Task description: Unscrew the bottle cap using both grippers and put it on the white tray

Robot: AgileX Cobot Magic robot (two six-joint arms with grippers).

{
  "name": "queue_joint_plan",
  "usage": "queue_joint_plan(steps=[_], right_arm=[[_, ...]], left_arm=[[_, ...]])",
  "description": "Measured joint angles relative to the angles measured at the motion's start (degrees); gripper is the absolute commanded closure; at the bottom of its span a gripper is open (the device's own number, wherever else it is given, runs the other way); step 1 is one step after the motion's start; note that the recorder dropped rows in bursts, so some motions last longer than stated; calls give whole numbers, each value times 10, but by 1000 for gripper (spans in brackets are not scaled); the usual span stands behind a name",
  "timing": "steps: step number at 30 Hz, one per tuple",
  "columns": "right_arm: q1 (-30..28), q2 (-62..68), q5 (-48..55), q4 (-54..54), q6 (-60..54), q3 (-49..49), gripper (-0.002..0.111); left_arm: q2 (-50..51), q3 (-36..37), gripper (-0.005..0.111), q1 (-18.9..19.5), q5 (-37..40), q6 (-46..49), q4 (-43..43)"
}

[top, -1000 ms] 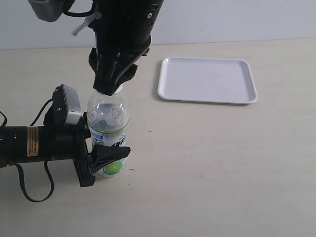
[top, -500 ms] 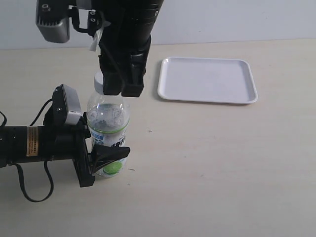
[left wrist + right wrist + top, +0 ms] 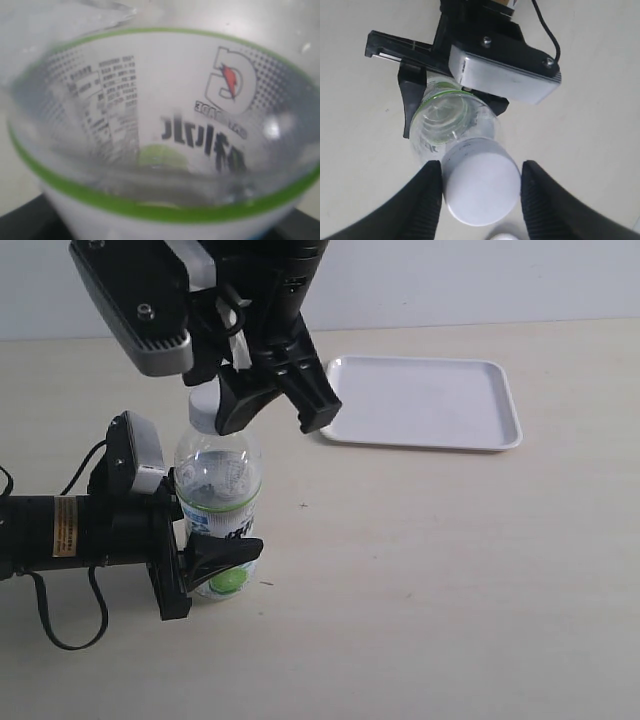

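Note:
The clear bottle (image 3: 218, 475) with the lime label stands upright on the table. My left gripper (image 3: 215, 560) is shut on its lower part from the left. In the left wrist view the bottle (image 3: 165, 115) fills the picture and only dark finger corners (image 3: 22, 225) show. The white bottle cap (image 3: 204, 410) sits on the neck. My right gripper (image 3: 270, 408) comes down from above. In the right wrist view its two fingers flank the cap (image 3: 481, 190), pressed to its ribbed side. The white tray (image 3: 420, 400) lies empty at the back right.
The left arm's black body and grey camera block (image 3: 140, 455) lie along the table on the left, with a cable loop (image 3: 70, 625) in front. The right arm's camera block (image 3: 140, 300) hangs over the back left. Pale bare tabletop (image 3: 450, 580) spreads in front of the tray.
The right gripper has turned about the cap, and its camera block has swung round towards the front. The bottle and the left gripper have stayed where they were.

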Motion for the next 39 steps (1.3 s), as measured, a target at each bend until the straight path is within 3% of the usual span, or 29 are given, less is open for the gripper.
queue_joint_plan(steps=[8,13,19,24,29,39], right_arm=[[0,-9,15,6,-125,0,108],[0,-9,16,7,-147,0,108],[0,-9,15,7,-108,0,89],[0,-9,10,10,-4,0,60],[0,-9,7,10,165,0,41],[0,-9,7,-13,477,0,38]], left_arm=[[0,0,107,0,1,-14,-6],[0,0,107,0,1,-15,-6],[0,0,107,0,1,-15,-6],[0,0,107,0,1,-8,-2],[0,0,107,0,-1,-5,3],[0,0,107,0,-2,-4,0]])
